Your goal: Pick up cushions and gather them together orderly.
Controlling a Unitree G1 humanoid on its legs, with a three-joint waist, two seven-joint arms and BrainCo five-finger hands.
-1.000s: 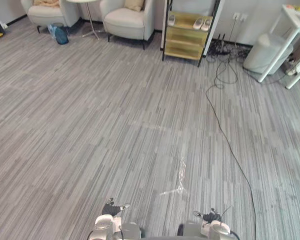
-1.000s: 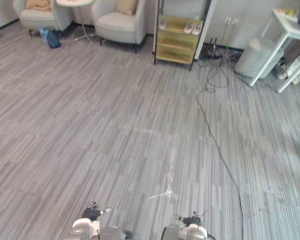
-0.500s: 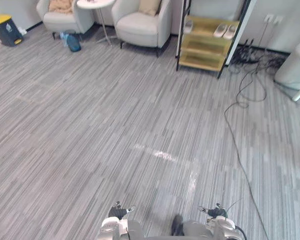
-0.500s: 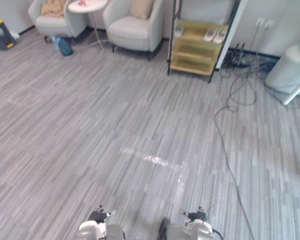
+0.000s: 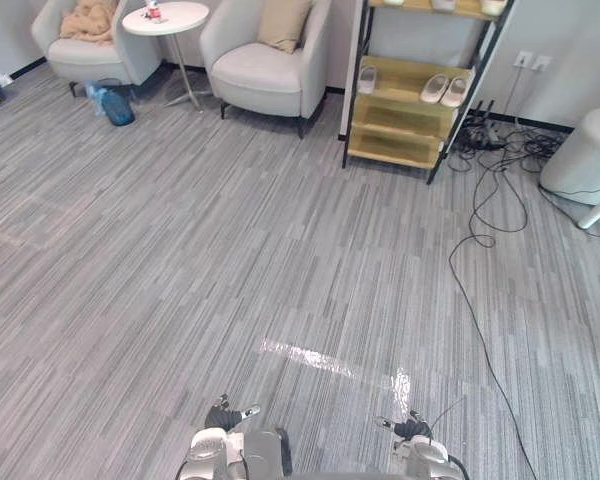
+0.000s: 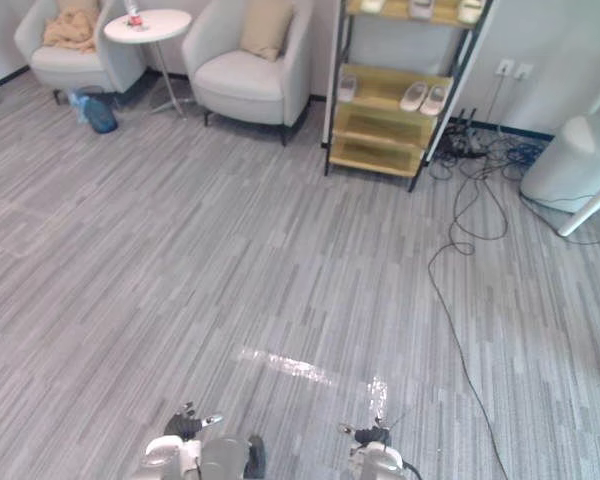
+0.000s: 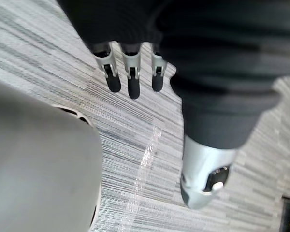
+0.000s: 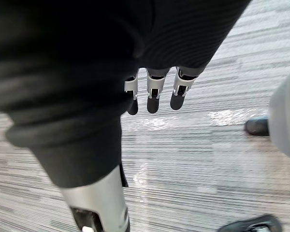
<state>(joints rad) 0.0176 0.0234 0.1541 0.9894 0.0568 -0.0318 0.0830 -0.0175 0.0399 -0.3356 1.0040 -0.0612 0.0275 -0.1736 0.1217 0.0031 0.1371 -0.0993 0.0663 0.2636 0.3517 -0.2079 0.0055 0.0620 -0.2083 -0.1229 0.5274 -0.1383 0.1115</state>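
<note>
Two armchairs (image 5: 265, 75) stand upper left: the right one holds one tan cushion (image 5: 283, 22) against its back, the other a crumpled tan heap (image 5: 88, 18). The shelf (image 6: 372, 158) at top centre carries six shoes (image 6: 413, 95), three per level. The left hand (image 7: 132, 72) and right hand (image 8: 153, 94) hang at bottom centre, fingers straight, empty

Camera swung: side table (image 5: 172, 19) top, shelf rack's upper tier (image 5: 415, 9) now visible.

Left hand (image 7: 128, 34) above grey striped floor (image 7: 53, 72).
Fingers (image 7: 133, 82) hang straight, thumb (image 7: 203, 174) apart from them; pale glare streak (image 7: 147, 154) on floor.
</note>
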